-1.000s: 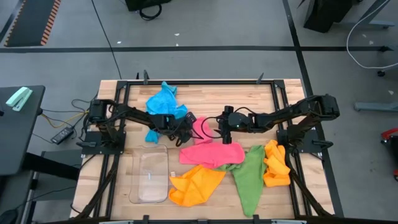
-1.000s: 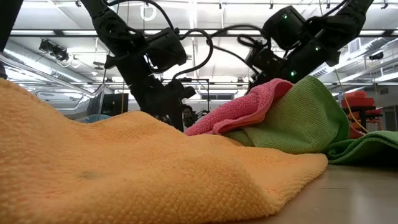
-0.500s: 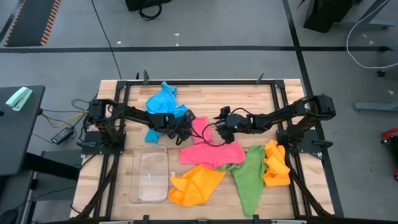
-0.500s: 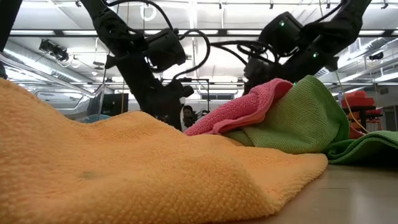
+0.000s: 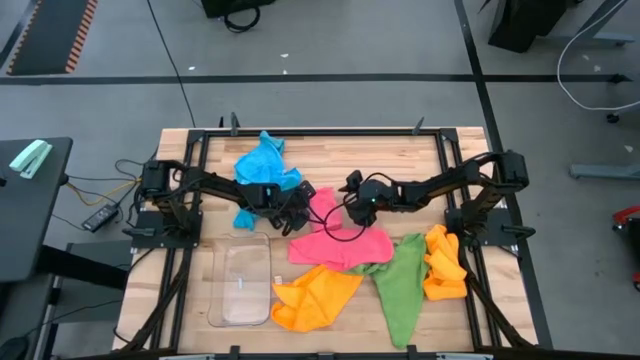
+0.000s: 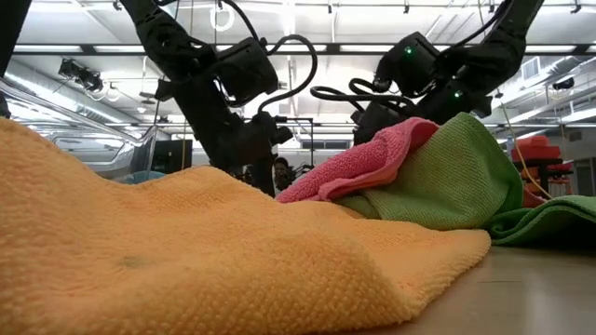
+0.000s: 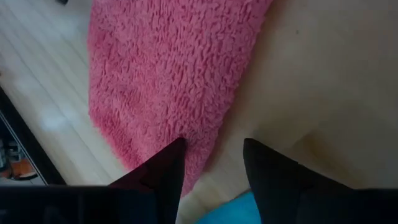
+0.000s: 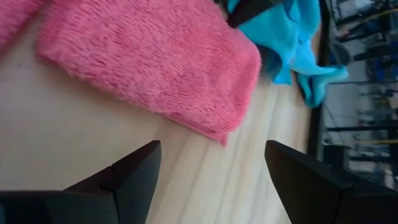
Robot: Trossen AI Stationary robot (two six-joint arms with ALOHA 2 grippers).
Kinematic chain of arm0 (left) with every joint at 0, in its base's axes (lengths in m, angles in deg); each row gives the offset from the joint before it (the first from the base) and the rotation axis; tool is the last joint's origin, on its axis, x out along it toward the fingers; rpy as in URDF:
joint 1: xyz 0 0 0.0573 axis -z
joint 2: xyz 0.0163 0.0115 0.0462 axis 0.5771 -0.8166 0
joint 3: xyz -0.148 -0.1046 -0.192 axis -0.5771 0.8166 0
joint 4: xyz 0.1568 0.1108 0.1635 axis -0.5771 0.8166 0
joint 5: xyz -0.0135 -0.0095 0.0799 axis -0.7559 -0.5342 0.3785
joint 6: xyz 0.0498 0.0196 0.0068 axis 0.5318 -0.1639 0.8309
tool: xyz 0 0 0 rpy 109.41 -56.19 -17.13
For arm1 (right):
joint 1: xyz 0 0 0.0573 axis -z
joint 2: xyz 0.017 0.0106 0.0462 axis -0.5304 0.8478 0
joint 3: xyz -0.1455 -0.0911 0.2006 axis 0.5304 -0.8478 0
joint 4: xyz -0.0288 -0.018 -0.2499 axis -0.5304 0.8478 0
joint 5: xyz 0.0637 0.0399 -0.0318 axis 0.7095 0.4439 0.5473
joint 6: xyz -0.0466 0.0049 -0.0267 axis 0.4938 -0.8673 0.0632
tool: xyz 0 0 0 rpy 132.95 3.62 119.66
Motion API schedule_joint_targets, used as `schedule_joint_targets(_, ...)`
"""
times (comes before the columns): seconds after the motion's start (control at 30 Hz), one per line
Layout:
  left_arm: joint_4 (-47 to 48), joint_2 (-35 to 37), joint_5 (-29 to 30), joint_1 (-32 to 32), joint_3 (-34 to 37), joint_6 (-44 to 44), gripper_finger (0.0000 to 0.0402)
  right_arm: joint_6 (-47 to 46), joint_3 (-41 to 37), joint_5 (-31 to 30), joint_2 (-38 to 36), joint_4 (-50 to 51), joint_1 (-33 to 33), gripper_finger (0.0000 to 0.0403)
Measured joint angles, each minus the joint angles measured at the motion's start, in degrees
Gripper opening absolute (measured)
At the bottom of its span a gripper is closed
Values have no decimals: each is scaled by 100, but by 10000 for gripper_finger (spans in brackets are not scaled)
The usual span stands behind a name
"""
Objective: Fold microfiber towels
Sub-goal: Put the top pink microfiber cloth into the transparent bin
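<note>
In the high view, a clear tray [image 5: 241,283] lies at lower left of the table [image 5: 330,150], with a blue towel [image 5: 262,165] at upper left. The left gripper [image 5: 291,215] sits low just left of centre, at the left edge of the pink towel [image 5: 340,245]; in its wrist view its fingers [image 7: 163,171] stand partly apart astride that towel's edge [image 7: 168,81], one on the nap and one on bare wood. Whether they have any cloth pinched is hard to tell from here.

The right gripper [image 5: 353,205] hangs just right of it, over the towel's upper corner. Its wrist view shows its fingers [image 8: 134,174] spread wide and empty above the wood, the folded pink corner [image 8: 155,62] just ahead.

Below centre lies an orange towel [image 5: 312,297], right of it a green towel [image 5: 400,285], then a second orange towel [image 5: 444,262] bunched at the right.

The risks: the left fingers could close beside the edge and lift nothing, or catch only one layer so the fold drags open. The two grippers are also very near each other and could collide over the same corner.
</note>
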Motion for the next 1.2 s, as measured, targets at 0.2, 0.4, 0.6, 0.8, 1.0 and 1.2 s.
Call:
schedule_joint_targets(0.2, -75, 2, 9, 51, -4, -75, 189, -467, 0, 770, 14, -11, 420, 298)
schedule_joint_targets(0.4, 213, 80, 38, 294, -4, -180, 195, -1643, 0, 1397, 14, -9, 556, 298)
schedule_joint_targets(0.6, 204, 439, -390, 474, -11, -307, 181, -2138, 0, 1466, 14, 64, 381, 298)
schedule_joint_targets(0.8, 347, 593, -457, 447, -7, -726, 181, -1097, 0, 386, 14, 279, -7, 298)
schedule_joint_targets(1.0, 448, 564, -393, 361, -11, -764, 210, -691, 0, 160, 14, 264, -60, 298)
schedule_joint_targets(1.2, 576, 470, -491, 123, -11, -942, 223, 189, 0, 62, 14, 268, -101, 298)
